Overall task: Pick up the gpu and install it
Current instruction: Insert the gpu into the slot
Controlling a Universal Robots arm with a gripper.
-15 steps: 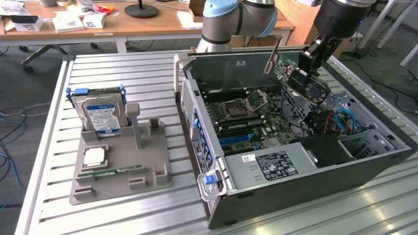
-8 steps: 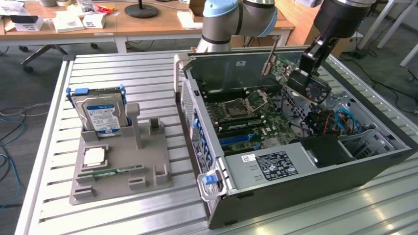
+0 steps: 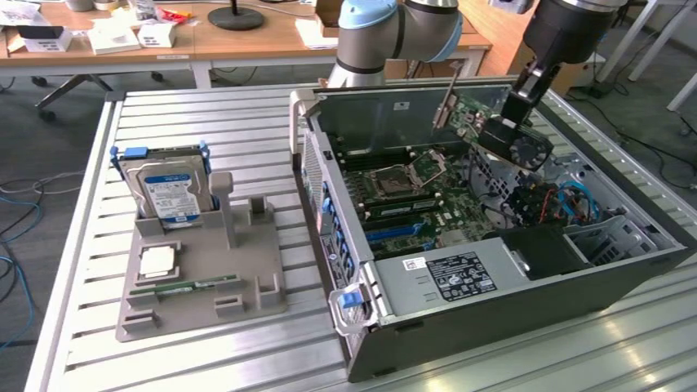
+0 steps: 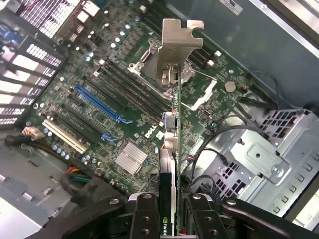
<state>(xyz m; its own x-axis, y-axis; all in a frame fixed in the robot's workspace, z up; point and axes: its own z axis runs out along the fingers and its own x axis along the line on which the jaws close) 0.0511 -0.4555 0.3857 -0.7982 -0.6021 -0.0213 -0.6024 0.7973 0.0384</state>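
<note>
The gpu (image 3: 492, 129) is a thin green card with a black fan face and a silver end bracket. It hangs tilted in the air above the open computer case (image 3: 610, 269). My gripper (image 3: 512, 110) is shut on its edge from above. In the wrist view the gpu (image 4: 172, 144) runs edge-on away from my gripper (image 4: 168, 211), its silver bracket (image 4: 177, 47) at the far end. Below it lies the motherboard (image 4: 124, 99) with blue and white expansion slots (image 4: 99, 107). The card is clear of the slots.
A grey fixture tray (image 3: 201, 278) on the slatted table at the exterior view's left holds a silver hard drive with a blue label (image 3: 169, 192) and a green memory stick (image 3: 185, 287). Inside the case sit a power supply (image 3: 458, 273) and loose cables (image 3: 550, 204).
</note>
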